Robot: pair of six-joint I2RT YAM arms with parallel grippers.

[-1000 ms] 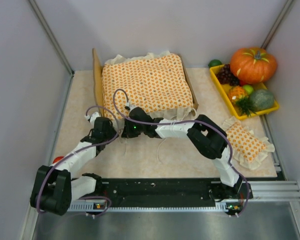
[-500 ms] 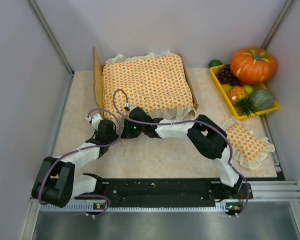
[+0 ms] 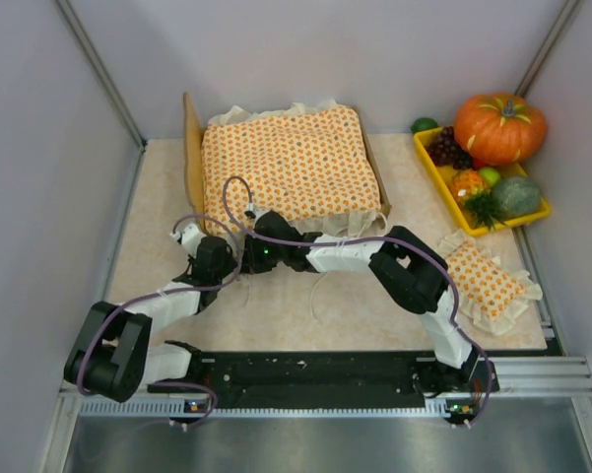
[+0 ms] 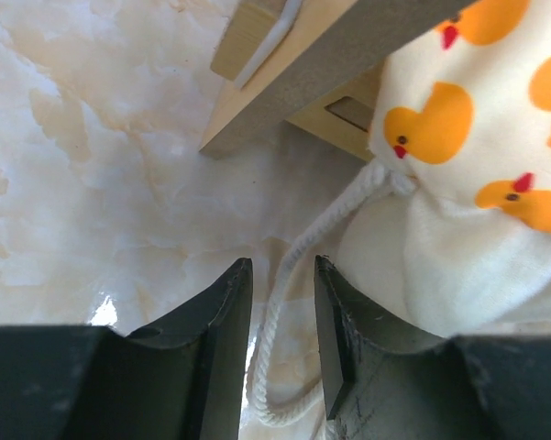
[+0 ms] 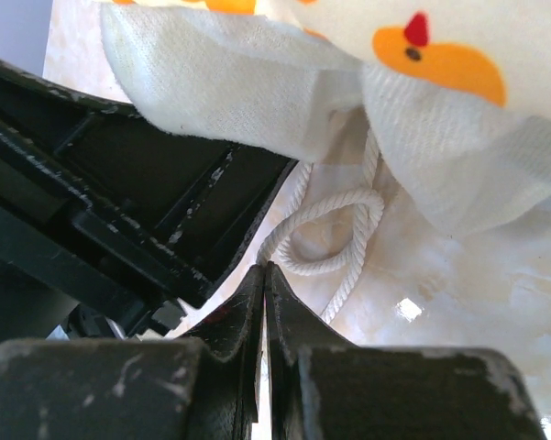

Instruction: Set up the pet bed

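The pet bed [image 3: 191,158] stands against the far edge of the worktop, closer to the far left corner. Its headboard is upright at the end that faces the left edge. The orange-patterned bedspread [image 3: 291,168] covers its top, with the ruffled hem spilling over the near side.

Both grippers meet at the bed's near left corner. In the left wrist view, the left gripper [image 4: 281,266] is released. Its fingers [image 4: 222,316] stand slightly apart, just short of the light-wood frame corner [image 4: 293,73]. A white cord [image 4: 298,252] from the bedspread hem lies on the marble-patterned top, in line with the gap between them.

The right gripper [image 5: 262,269] is clenched with its fingertips pressed together. The white cord is pinched between them. A loop of the same cord [image 5: 335,238] lies just beyond the tips, under the hanging hem.

The matching pillow [image 3: 483,279] lies near the right edge, toward the near right corner. A yellow tray [image 3: 428,158] with a pumpkin [image 3: 499,128] sits in the far right corner.
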